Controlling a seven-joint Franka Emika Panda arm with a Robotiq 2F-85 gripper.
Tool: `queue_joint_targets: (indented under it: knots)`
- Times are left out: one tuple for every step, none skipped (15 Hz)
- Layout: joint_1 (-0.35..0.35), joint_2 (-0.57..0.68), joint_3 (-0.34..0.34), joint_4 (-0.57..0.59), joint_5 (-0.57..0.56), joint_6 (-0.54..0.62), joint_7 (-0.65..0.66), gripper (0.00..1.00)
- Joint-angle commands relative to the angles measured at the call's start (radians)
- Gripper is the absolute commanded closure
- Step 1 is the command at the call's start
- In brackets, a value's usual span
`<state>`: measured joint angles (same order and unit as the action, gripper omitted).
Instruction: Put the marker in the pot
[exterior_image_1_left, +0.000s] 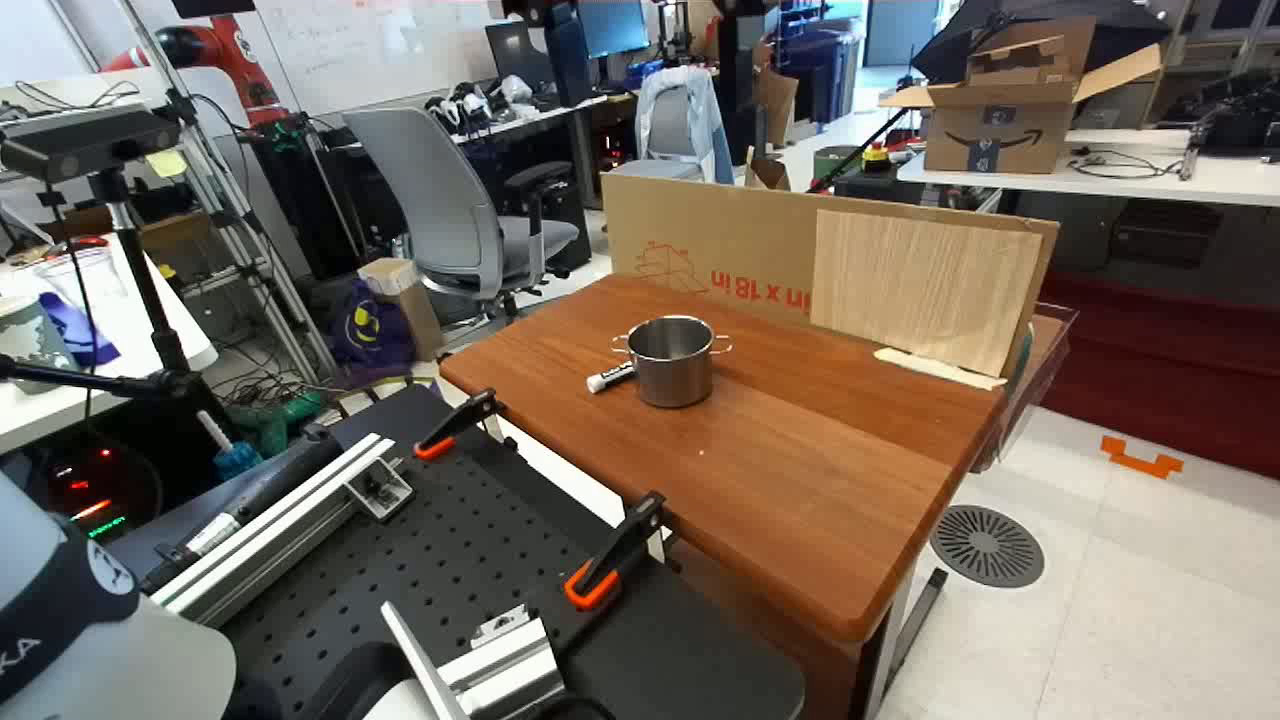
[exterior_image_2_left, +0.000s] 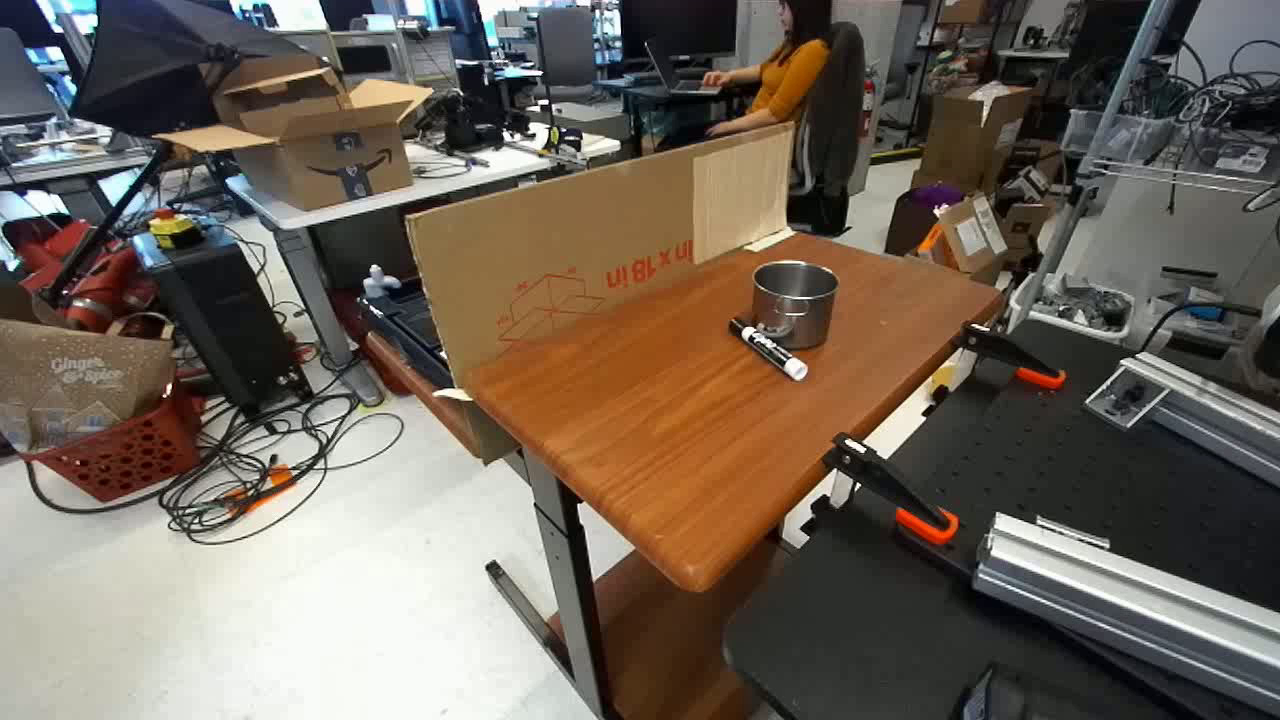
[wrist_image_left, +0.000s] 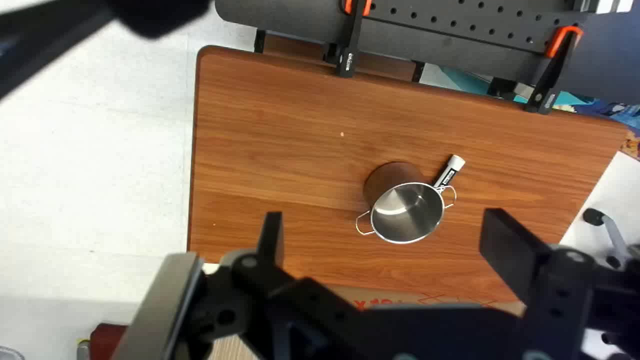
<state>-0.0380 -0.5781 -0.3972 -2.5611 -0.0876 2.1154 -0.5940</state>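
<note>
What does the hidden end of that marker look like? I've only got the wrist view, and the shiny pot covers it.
Observer: In an exterior view, the marker shows its black end, poking out past the pot on the picture's left.
Operator: Thanks! And is anybody else around in that room?
Observer: Yes, in that same view a person in a mustard-coloured top sits in the background.

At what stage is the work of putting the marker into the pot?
Nothing looks done: the marker lies on the table beside the pot, whose inside looks empty. Nothing is in hand: the gripper is open. Left: grasping, lifting and releasing the marker inside.
</note>
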Motion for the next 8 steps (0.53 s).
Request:
queue_joint_targets:
  knots:
    - [-0.026, 0.006, 0.024, 0.002, 0.017, -0.001, -0.013, 0.00]
    - [-0.024, 0.007, 0.031, 0.000, 0.022, 0.002, -0.004, 0.00]
    - [-0.022, 0.011, 0.038, -0.001, 0.022, 0.005, 0.001, 0.00]
    - [-0.019, 0.014, 0.050, -0.002, 0.025, 0.003, 0.015, 0.00]
    - [-0.016, 0.015, 0.061, -0.005, 0.027, 0.007, 0.026, 0.00]
    - [-0.011, 0.018, 0.073, -0.006, 0.031, 0.006, 0.035, 0.00]
    - [-0.007, 0.019, 0.085, -0.008, 0.036, 0.008, 0.047, 0.00]
    - [-0.003, 0.019, 0.101, -0.016, 0.041, 0.015, 0.070, 0.00]
